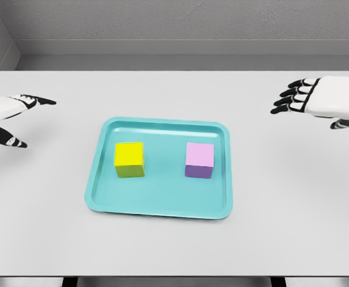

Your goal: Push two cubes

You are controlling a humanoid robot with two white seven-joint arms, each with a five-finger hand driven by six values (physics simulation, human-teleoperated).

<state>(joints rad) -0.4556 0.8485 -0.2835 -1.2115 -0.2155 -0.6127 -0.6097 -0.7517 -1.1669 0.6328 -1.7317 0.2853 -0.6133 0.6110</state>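
A yellow cube (129, 159) sits in the left half of a teal tray (162, 206), and a pink-purple cube (199, 159) sits in the right half, a cube's width or more apart. My left hand (18, 119) hovers at the far left of the table, fingers spread and holding nothing, well clear of the tray. My right hand (303, 98) hangs at the far right, fingers extended toward the middle, also empty and away from the tray.
The tray lies in the middle of a white table (294, 227). A grey wall runs behind the table's far edge. Nothing else stands on the surface.
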